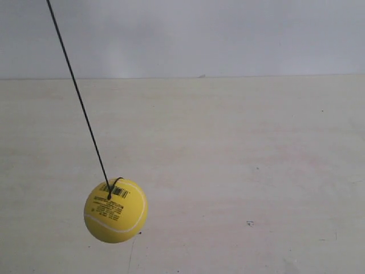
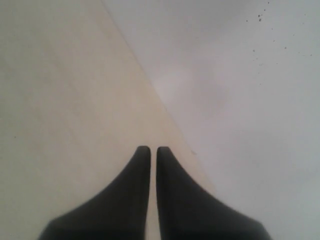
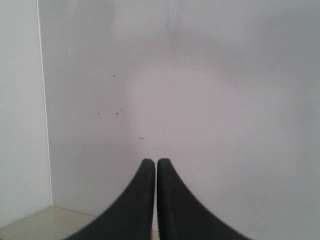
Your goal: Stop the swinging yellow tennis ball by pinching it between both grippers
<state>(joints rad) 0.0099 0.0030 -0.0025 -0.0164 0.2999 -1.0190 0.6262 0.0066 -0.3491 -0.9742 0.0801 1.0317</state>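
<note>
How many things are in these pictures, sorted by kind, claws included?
ball: 1
string: 1
claws: 2, the left claw and the right claw
Total: 4

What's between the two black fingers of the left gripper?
Nothing is held there. In the left wrist view the left gripper has its fingers almost touching, and the thin slit shows only the pale tabletop behind.
</note>
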